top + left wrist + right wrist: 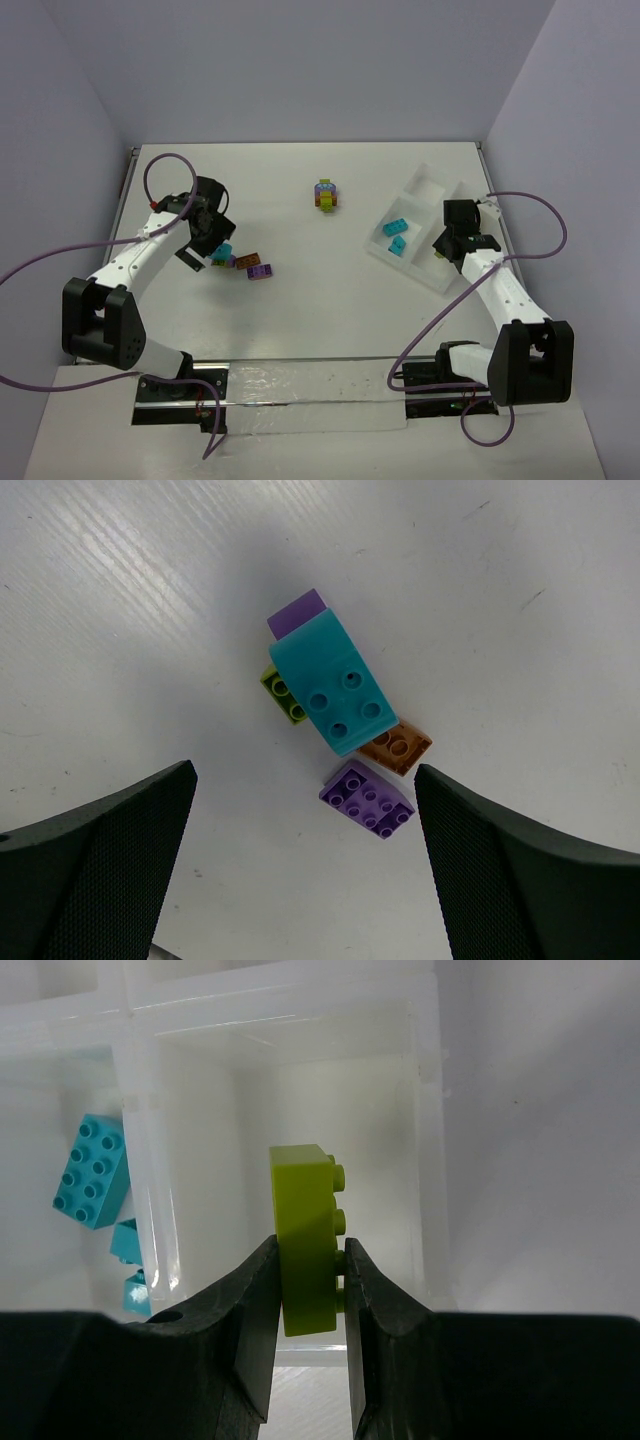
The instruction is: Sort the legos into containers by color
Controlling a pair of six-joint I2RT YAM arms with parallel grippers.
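Overhead, the white worktop [300, 330] carries legos in three places and one divided tray [428, 185]. The tray lies askew at the right side of the worktop; two cyan bricks [396, 227] sit close together in a compartment on its left side. The right gripper [452, 243] hangs over the tray just to the right of that compartment. In the right wrist view this gripper [310, 1250] is clamped on a lime brick [302, 1220], which stands on end between the fingers with its studs facing right. Behind the brick lies another compartment of the tray; a partition [140, 1160] on its left divides it from the one holding the cyan bricks [92, 1170]. The lime brick hangs clear of the tray floor.

At the left, the left gripper [213, 248] points down at a loose clump [240, 262] of legos. The left wrist view shows its fingers [110, 870] spread wide, gripping nothing, with the clump lying on the worktop between and beyond them. A large cyan brick [330, 685] lies uppermost. A purple piece [297, 613] shows at its far end, a lime piece [283, 695] at its left edge, and an orange piece [396, 746] at its near right corner. A purple brick [368, 800] lies just beside the orange piece, nearest the fingers. A multicoloured stack [326, 194] stands well apart from both grippers, at mid-worktop toward the far edge.
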